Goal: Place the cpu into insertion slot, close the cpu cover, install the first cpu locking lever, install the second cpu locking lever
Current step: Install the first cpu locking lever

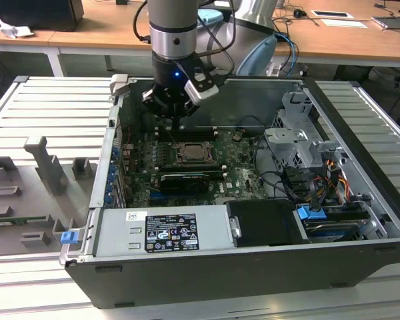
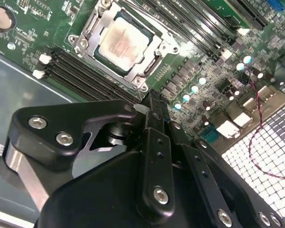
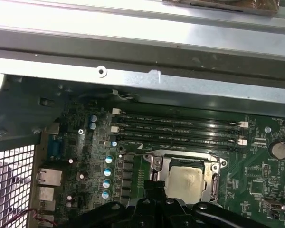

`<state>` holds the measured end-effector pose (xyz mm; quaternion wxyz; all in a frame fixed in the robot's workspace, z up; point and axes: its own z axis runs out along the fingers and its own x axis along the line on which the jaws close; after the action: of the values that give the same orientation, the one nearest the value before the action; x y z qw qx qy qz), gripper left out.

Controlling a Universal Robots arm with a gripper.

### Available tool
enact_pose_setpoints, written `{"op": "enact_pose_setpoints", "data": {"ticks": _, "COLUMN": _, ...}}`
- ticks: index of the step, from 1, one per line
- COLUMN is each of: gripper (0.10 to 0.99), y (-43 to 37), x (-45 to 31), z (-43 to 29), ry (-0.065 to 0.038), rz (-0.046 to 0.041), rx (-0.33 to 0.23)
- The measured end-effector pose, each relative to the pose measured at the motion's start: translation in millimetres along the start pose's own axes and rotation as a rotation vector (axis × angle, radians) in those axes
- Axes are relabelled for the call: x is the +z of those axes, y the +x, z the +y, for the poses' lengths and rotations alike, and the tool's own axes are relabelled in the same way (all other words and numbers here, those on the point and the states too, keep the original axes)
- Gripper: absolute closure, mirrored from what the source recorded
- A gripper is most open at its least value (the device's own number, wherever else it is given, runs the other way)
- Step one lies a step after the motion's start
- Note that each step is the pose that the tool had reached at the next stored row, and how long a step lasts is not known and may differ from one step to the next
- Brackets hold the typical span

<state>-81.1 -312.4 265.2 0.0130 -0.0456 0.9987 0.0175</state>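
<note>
Cpu point(image 2: 119, 42) seated beneath the lowered cpu cover point(image 2: 88, 31), just ahead of my empty, pinched-shut hand point(image 2: 151, 99); I judge levering needs slow pressure, kept off the chip face.

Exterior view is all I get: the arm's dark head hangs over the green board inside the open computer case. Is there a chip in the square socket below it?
Observer: Yes. In the second wrist view the cpu, a dull silvery square, lies flat in the insertion slot.
Operator: Is anything on top of it?
Observer: The cpu cover appears to lie down around it, with the chip's face showing through its cut-out centre.
Operator: Is the claw touching any of that?
Observer: In that same view the gripper has its tip right by one corner of the cpu cover. I cannot tell whether it touches.
</note>
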Motion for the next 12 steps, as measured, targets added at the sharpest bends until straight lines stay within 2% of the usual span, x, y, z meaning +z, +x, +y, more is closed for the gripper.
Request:
{"op": "enact_pose_setpoints", "data": {"ticks": 3, "gripper": 0.98, "y": 4.3, "x": 1.6, "z": -0.8, "ry": -0.001, "rz": -0.0003, "rx": 0.001}}
{"op": "enact_pose_setpoints", "data": {"ticks": 5, "gripper": 0.98, "y": 16.4, "x": 2.6, "z": 0.0, "ry": -0.002, "rz": -0.0019, "rx": 0.001}}
{"op": "enact_pose_setpoints", "data": {"ticks": 8, "gripper": 0.98, "y": 24.3, "x": 4.4, "z": 0.6, "ry": -0.002, "rz": -0.0018, "rx": 0.001}}
{"op": "enact_pose_setpoints", "data": {"ticks": 12, "gripper": 0.98, "y": 31.1, "x": 6.4, "z": 1.6, "ry": -0.002, "rz": -0.0022, "rx": 0.001}}
